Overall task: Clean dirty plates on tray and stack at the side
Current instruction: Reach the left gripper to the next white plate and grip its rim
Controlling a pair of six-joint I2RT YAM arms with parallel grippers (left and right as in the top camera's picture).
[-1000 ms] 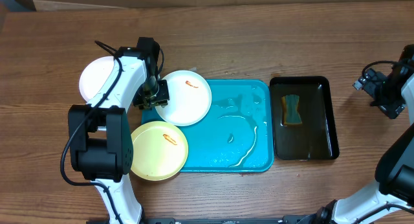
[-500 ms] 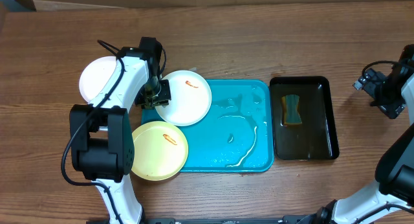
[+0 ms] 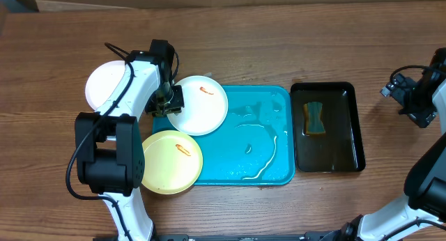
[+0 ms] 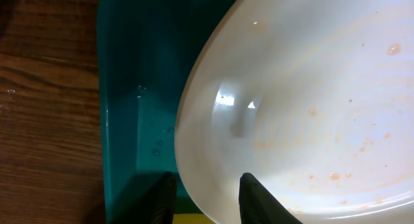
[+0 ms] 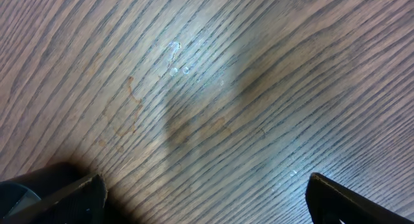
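Note:
A white plate point(image 3: 201, 106) with an orange-red smear lies on the top-left corner of the turquoise tray point(image 3: 276, 96). My left gripper point(image 3: 168, 102) is at its left rim. In the left wrist view the left gripper point(image 4: 207, 179) straddles the white plate's point(image 4: 304, 88) rim: one finger rests over the plate, the other stands outside it with a sliver of tray point(image 4: 129, 75) showing between. A pale yellow plate point(image 3: 171, 161) with a smear overlaps the tray's lower-left corner. Another white plate point(image 3: 103, 84) sits on the table, partly under the left arm. My right gripper point(image 3: 411, 95) point(image 5: 206, 185) is open over bare wood.
A black tray point(image 3: 352, 129) stands right of the turquoise tray and holds dark liquid and a sponge point(image 3: 315, 118). Wet streaks lie across the turquoise tray's floor. The left arm's base point(image 3: 104, 154) stands left of the yellow plate.
My left gripper has edged slightly toward the white plate's rim and its jaws have narrowed a little. The plates and the right arm have not moved.

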